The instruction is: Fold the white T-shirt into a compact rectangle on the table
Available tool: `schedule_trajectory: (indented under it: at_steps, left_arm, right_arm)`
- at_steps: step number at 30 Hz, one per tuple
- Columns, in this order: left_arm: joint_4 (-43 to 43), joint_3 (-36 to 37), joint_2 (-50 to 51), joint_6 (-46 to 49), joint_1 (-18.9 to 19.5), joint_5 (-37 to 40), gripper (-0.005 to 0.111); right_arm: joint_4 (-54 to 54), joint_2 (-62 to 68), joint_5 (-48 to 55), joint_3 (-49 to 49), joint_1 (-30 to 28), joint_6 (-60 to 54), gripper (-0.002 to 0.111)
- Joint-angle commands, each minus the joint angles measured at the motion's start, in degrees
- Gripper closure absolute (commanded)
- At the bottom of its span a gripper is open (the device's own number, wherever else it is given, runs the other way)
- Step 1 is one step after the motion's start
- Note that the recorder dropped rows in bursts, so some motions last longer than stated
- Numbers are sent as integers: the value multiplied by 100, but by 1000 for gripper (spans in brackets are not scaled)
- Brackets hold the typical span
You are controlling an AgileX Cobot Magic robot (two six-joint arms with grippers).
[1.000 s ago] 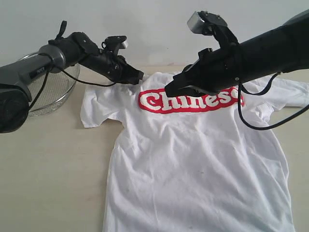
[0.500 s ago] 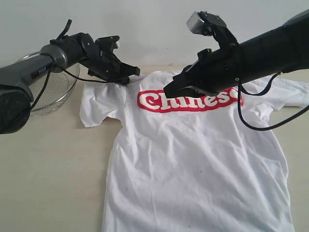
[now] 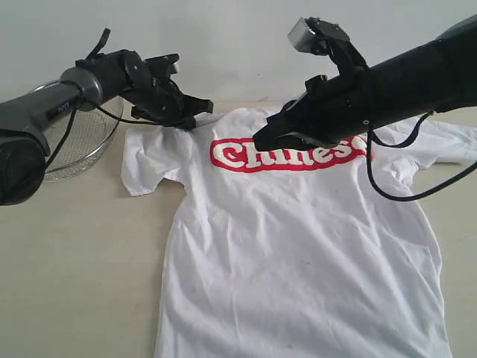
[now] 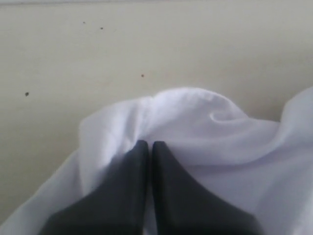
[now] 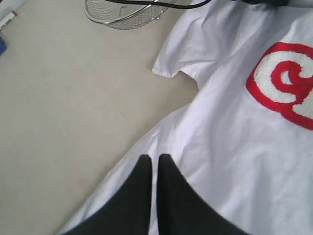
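- Reading the left fingers (image 4: 122,196) first: you have them pressed together at the shoulder edge of the white T-shirt (image 3: 298,246). A ridge of cloth is humped up right at their tips. My judgement is that they have a pinch of fabric, taken there so the top edge can be drawn taut or lifted for a fold.
- The right fingers (image 5: 132,196) are also closed tight, but with nothing between them. They hang above the shirt front, clear of the cloth and pointing toward its side seam. Likely you are holding this arm ready while the other arm sets the shoulder.
- The shirt lies face up and spread flat on the worktop (image 3: 82,253), unfolded, with its red band (image 3: 238,155) across the chest. The near sleeve (image 3: 145,164) is splayed outward, and no fold has been started.
- A mesh bowl (image 3: 74,142) sits on the worktop beyond that sleeve, behind the left arm and apart from the shirt.
- Hard to make out:
  - The left fingertips are buried in cloth and that wrist view is soft, so the exact bite is unclear.
  - The right arm covers the end of the lettering.
  - The hem runs off the bottom of the exterior view.
  - The far sleeve reaches the frame edge.
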Motion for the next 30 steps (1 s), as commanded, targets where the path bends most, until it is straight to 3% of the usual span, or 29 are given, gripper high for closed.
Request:
schedule_trajectory:
  at_steps: [1, 5, 9, 12, 14, 17, 23, 26, 30]
  left_arm:
    - [-25, 72, -305, -18, 18, 304, 102]
    - [-384, 72, -747, 198, 134, 1034, 102]
    - [-771, 72, -1254, 331, 438, 1797, 102]
    - [-1029, 72, -1650, 375, 586, 2693, 102]
    - [-1241, 99, -1853, 478, 555, 2792, 102]
    - [-1517, 870, -2525, 578, 331, 2792, 102]
    - [-1506, 2379, -3242, 983, 22, 2792, 102]
    - [-1578, 3481, -3698, 1280, -51, 2792, 102]
    - [-1986, 5185, -4409, 1806, -49, 2210, 102]
  right_arm:
    - [-552, -47, -682, 16, -4, 850, 108]
    - [-2062, -47, -856, 16, -4, 2499, 108]
    - [-2204, -157, -1219, 113, -4, 3022, 108]
    - [-2415, -604, -1287, 711, -368, 3401, 108]
    - [-2364, -924, -1217, 1104, -705, 3475, 108]
    - [-2354, -1400, -1159, 1464, -1168, 3681, 108]
    - [-2510, -1518, -393, 1464, -1386, 4003, 108]
    - [-2905, -1590, -161, 1464, -1386, 4348, 108]
    - [-3901, -1966, 63, 1556, -1386, 5115, 108]
